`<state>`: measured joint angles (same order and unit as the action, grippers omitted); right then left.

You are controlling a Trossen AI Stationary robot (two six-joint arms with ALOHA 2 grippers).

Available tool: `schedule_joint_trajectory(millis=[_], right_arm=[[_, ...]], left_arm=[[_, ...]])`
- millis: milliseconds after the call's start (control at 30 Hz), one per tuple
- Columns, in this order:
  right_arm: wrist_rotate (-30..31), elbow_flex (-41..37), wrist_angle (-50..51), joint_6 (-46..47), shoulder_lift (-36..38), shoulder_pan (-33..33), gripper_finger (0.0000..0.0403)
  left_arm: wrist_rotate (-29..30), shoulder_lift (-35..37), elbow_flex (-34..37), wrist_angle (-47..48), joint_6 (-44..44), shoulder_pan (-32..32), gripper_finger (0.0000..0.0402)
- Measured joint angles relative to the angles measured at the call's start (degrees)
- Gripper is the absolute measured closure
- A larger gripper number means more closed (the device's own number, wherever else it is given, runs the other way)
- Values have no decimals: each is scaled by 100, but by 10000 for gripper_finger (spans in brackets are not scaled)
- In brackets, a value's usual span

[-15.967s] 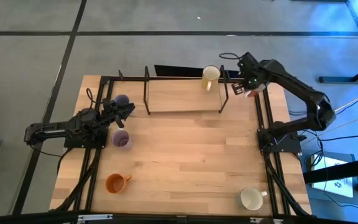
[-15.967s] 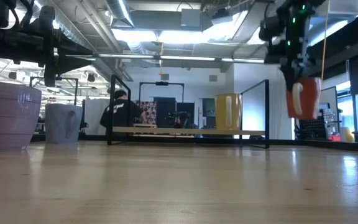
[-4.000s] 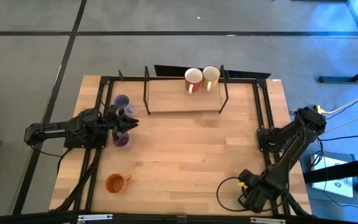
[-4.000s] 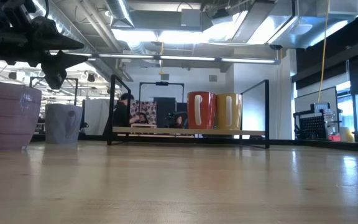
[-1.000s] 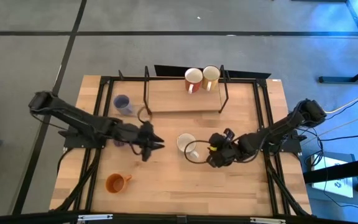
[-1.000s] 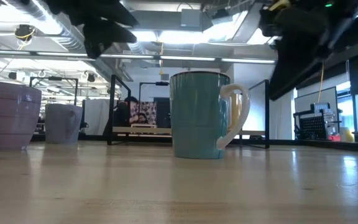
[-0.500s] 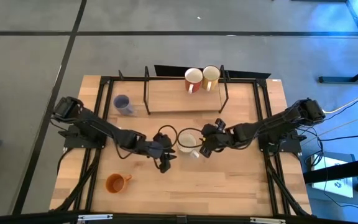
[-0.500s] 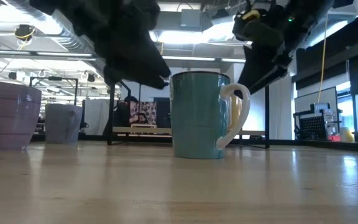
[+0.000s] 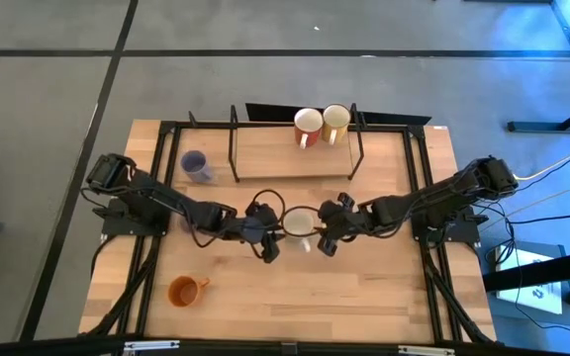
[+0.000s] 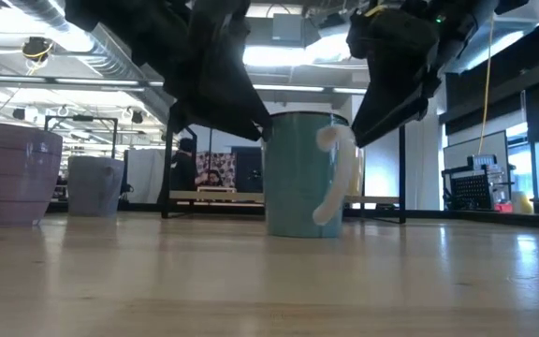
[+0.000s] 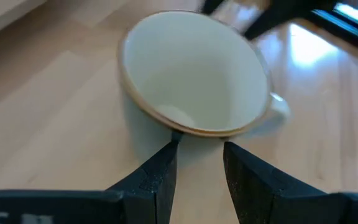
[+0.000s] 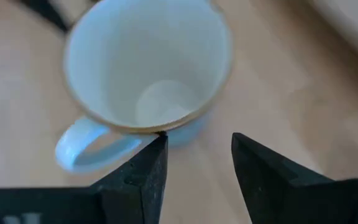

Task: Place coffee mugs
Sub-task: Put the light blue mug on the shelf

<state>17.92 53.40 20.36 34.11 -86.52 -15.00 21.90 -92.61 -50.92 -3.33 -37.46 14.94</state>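
A pale mug (image 9: 297,224) with a brownish rim stands upright on its base mid-table, also seen in the low view as the mug (image 10: 305,176). My left gripper (image 9: 267,237) is open at its left side, and my right gripper (image 9: 328,235) is open at its right side. In the wrist views the left gripper (image 11: 198,146) and the right gripper (image 12: 195,140) point slantwise down at the rim. Two mugs (image 9: 321,123) stand on the rack shelf. A purple mug (image 9: 194,165) and an orange mug (image 9: 185,291) stand on the table's left. My left gripper has one fingertip (image 11: 171,147) right at the mug's rim (image 11: 178,129), coming slantwise down from the table's left; whether it touches cannot be told. My right gripper has one fingertip (image 12: 159,144) right at the rim (image 12: 156,130), beside the handle (image 12: 84,151), coming from the table's right; whether it touches cannot be told.
A black wire rack (image 9: 295,148) stands at the table's far edge. Black frame rails (image 9: 422,178) run along both sides. In the low view two purple mugs (image 10: 7,173) stand at the left. Bare wood lies at the near right.
My left gripper has moved toward the table's right and my right gripper toward the table's left, both closing in on the pale mug. The mug has moved from the table's near right to mid-table, its handle swinging toward the near edge.
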Motion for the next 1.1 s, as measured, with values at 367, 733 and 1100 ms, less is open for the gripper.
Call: schedule_joint_trajectory(millis=[367, 733, 1100], right_arm=[[-249, -6, -382, -124, -4, 6, 237], [-378, 27, 7, -119, 226, -4, 237], [818, 27, 353, 161, 419, 20, 237]], left_arm=[[126, 73, 2, 162, 0, -242, 276], [-489, 557, 1, 161, -844, -27, 276], [302, -16, 6, -404, -2106, 1075, 276]])
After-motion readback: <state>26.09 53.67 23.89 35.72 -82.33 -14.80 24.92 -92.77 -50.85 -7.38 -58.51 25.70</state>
